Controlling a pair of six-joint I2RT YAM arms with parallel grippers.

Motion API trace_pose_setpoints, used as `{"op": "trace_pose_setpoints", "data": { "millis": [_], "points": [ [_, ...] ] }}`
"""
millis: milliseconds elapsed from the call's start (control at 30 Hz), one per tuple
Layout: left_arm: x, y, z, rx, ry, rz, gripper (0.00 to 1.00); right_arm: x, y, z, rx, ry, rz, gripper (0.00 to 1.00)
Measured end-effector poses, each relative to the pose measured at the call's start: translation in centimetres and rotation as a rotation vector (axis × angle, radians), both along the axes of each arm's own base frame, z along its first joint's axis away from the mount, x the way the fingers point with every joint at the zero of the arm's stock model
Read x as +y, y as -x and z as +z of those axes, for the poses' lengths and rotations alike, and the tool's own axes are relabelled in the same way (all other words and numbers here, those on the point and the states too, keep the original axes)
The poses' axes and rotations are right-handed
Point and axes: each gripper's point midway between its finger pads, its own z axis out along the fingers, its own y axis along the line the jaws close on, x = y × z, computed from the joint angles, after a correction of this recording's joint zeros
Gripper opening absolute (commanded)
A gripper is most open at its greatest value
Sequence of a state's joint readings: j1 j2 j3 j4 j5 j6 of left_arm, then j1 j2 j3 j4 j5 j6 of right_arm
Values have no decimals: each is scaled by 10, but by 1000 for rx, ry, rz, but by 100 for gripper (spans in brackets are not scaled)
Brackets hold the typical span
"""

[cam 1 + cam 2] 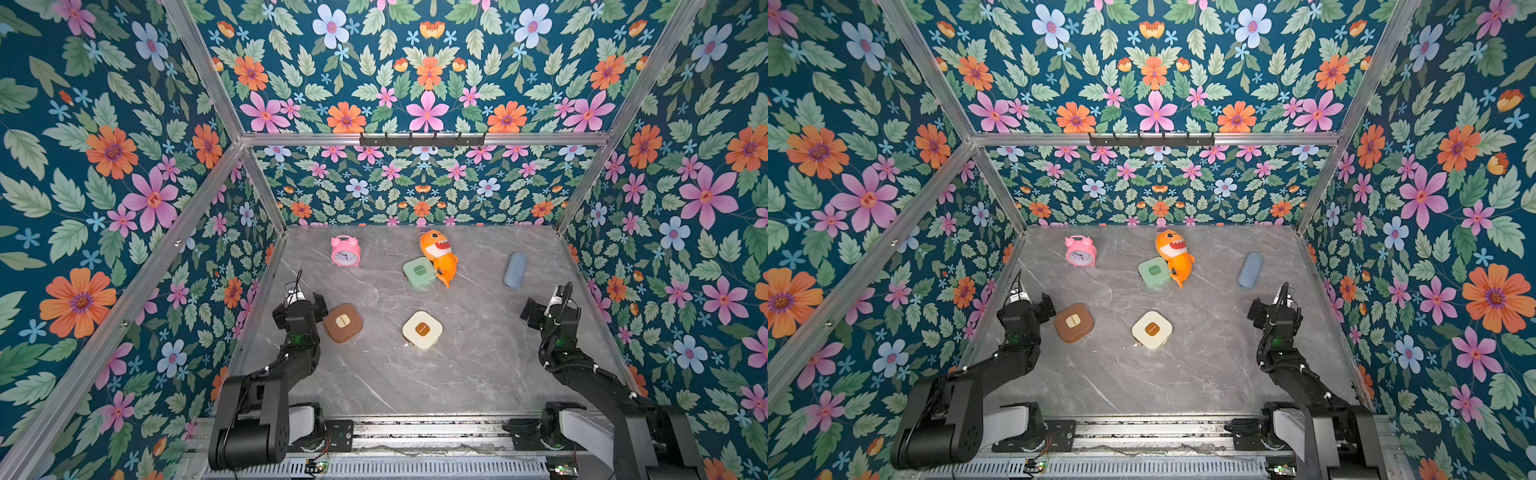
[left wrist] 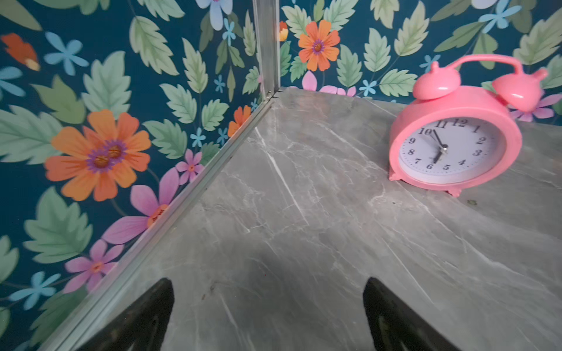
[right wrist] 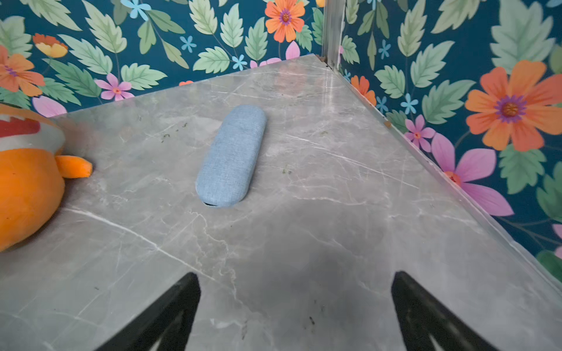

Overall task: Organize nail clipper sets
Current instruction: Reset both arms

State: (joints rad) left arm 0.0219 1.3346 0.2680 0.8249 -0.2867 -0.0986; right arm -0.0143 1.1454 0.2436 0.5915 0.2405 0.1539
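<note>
Start of the task, nothing picked up yet. Three cases lie shut on the desk (image 1: pixel 374 374), each apart from the others:
- The brown case (image 1: pixel 343 323) is near the left edge, just beside the left arm's wrist.
- The cream case (image 1: pixel 422 330) is mid-desk at the front.
- The mint case (image 1: pixel 419 272) is further back, touching the shark toy (image 1: pixel 439 255).

No loose clippers or tools show in any view.

The left claw (image 2: pixel 267 285) has its jaws spread wide and holds nothing, with only bare desk between the tips. Its wrist view faces the far left corner and the clock (image 2: pixel 453 133), not a case. The right claw (image 3: pixel 295 275) is also spread wide and empty. It points at the pouch (image 3: pixel 232 156), with the shark toy's edge at the side of its wrist view. Both arms sit at the desk's outer sides, away from the cream and mint cases.

The step in hand looks like choosing and approaching the first case. The likely next move is for the left claw to swing inward to the brown case, its nearest. It needs to turn toward the case and come down with its jaws straddling two opposite sides. The cases are flat and wide, so the span looks tight. The cream case sits between the arms and either could reach it. The mint case needs care, since pulling it could drag the toy. Clock and pouch stay out of it.
</note>
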Motion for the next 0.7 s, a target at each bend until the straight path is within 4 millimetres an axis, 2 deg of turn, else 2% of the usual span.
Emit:
{"op": "trace_pose_setpoints", "data": {
  "millis": [133, 233, 267, 300, 367, 433, 700],
  "points": [
    [-6, -8, -16, -26, 16, -37, 99, 2, -6, -22, 3, 4, 15, 99],
    [-17, -12, -20, -62, 19, -88, 99, 14, -17, -36, 16, 16, 87, 100],
    [-20, -13, -23, -62, 19, -106, 99, 20, -23, -35, 21, 16, 115, 100],
    [-22, -15, -24, -52, 14, -117, 99, 23, -32, -26, 2, 11, 131, 100],
    [-26, -27, -9, -101, 4, -130, 99, 20, -43, -6, -69, 11, 130, 99],
    [-30, -32, -1, -125, -2, -141, 99, 16, -42, -8, -57, 10, 120, 100],
    [-31, -32, -2, -116, -16, -149, 100, 21, -42, -12, -45, 2, 142, 99]
  ]
}}
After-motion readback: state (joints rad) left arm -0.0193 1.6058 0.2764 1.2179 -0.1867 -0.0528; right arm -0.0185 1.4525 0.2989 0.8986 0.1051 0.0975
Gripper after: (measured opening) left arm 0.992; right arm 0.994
